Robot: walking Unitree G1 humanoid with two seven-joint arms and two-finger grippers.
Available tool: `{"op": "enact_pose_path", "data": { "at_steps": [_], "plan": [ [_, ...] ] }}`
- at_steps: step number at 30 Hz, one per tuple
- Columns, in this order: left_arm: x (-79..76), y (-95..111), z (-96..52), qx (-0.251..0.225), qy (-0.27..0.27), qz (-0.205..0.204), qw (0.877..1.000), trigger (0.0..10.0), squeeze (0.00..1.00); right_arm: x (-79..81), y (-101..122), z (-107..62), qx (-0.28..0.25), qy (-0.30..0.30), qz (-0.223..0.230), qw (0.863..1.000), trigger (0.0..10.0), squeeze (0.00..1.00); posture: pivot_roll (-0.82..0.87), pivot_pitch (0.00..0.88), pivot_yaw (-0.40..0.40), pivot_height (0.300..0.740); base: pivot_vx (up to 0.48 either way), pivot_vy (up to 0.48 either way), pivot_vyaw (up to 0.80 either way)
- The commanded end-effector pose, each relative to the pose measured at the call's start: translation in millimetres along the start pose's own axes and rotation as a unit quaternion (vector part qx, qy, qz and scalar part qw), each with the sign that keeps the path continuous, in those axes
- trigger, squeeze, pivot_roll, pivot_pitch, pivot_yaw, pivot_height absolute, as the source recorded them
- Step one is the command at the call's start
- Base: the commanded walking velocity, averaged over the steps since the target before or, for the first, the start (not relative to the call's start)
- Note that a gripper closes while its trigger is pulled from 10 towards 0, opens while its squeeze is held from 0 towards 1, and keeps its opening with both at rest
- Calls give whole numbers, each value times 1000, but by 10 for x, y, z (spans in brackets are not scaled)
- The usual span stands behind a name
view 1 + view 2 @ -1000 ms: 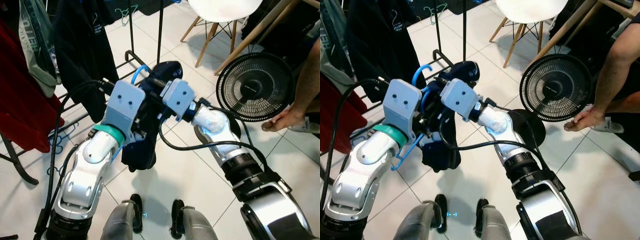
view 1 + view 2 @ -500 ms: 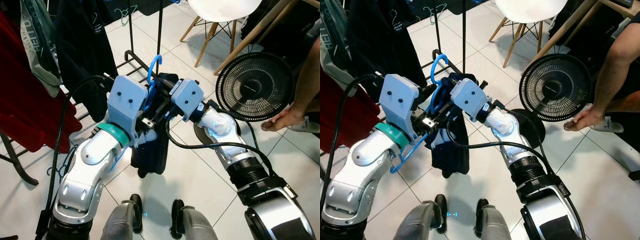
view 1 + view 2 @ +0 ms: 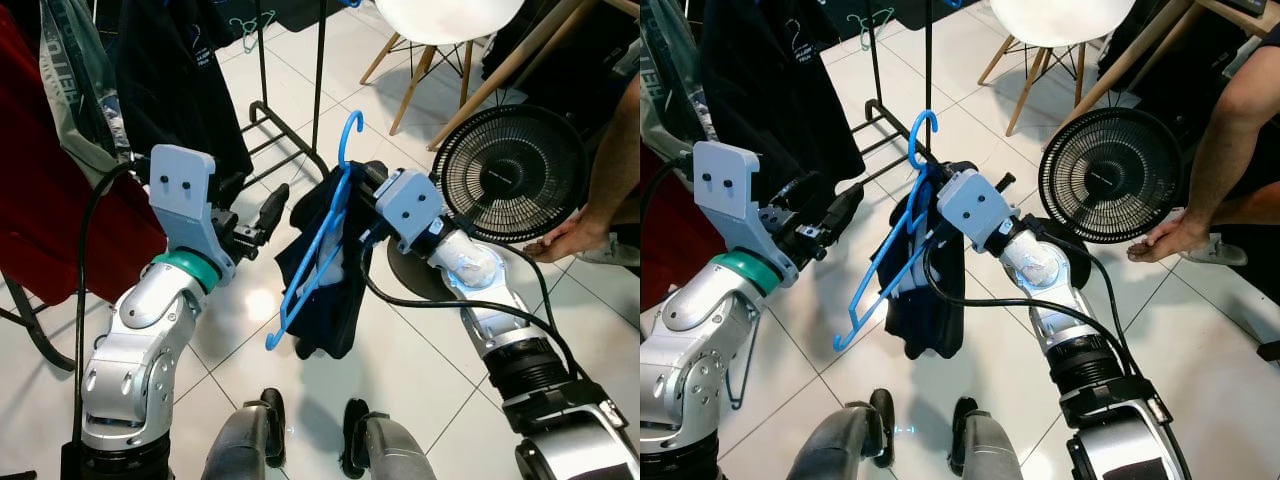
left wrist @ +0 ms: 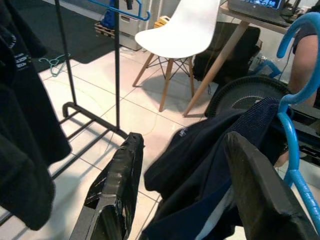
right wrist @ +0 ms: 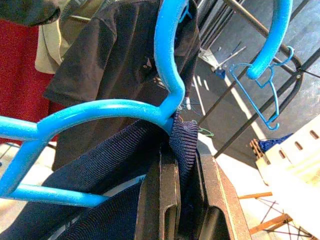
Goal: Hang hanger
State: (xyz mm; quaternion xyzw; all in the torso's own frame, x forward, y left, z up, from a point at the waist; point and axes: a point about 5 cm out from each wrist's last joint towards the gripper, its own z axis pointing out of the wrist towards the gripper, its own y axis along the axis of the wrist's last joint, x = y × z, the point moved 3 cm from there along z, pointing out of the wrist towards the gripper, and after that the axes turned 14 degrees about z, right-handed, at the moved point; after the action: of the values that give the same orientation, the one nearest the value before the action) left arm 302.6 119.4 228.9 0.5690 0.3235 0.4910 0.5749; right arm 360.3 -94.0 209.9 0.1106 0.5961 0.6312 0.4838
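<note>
Hanger (image 3: 318, 250) carrying a navy garment (image 3: 330, 290) is being held up in front of the robot by the right gripper (image 5: 181, 165).

Largest in view, the black clothes rack (image 3: 290, 100) is standing on the white tiled floor (image 3: 400, 350) ahead and to the left, with a black shirt (image 3: 175, 80) and a red garment (image 3: 50, 210) hanging on it. To the right, a black fan (image 3: 512, 172) is sitting on the floor below a white chair (image 3: 445, 20), and a person's bare foot is just beside the fan. The blue hanger is hanging tilted, its hook uppermost, near the rack's upright pole but apart from it. The right gripper is clenching the knit collar and the hanger's neck together. The left gripper (image 4: 180, 190) is hovering just beside the garment with its fingers (image 4: 117, 185) spread wide, grasping nothing.
</note>
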Motion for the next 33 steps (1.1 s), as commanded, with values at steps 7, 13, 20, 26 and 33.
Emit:
{"op": "enact_pose_path", "data": {
  "at_steps": [7, 13, 20, 26, 33],
  "plan": [
    [343, -209, 12, 59, 105, 49, 991, 10000, 0, -229, 38, -141, 18, -23, 34, 999, 0, 0, 16, 201, 30, 740, 0, 0, 0],
    [242, -464, 31, 120, 82, 157, 977, 10000, 0, -361, 346, -105, -28, -54, 128, 990, 0, 0, 6, 202, 30, 740, 0, 0, 0],
    [87, -663, 59, 180, 24, 183, 966, 10000, 0, -362, 414, -14, -41, -93, 211, 972, 0, 0, 4, 201, 37, 740, 0, 0, 0],
    [-76, -721, 49, 189, -27, 170, 967, 10000, 0, -384, 429, 12, -42, -123, 260, 957, 0, 0, 6, 201, 45, 740, 0, 0, 0],
    [-257, -803, 74, 189, -68, 204, 958, 10000, 0, -441, 691, 24, -64, -105, 269, 955, 0, 0, -3, 199, 43, 740, 0, 0, 0]
  ]
}}
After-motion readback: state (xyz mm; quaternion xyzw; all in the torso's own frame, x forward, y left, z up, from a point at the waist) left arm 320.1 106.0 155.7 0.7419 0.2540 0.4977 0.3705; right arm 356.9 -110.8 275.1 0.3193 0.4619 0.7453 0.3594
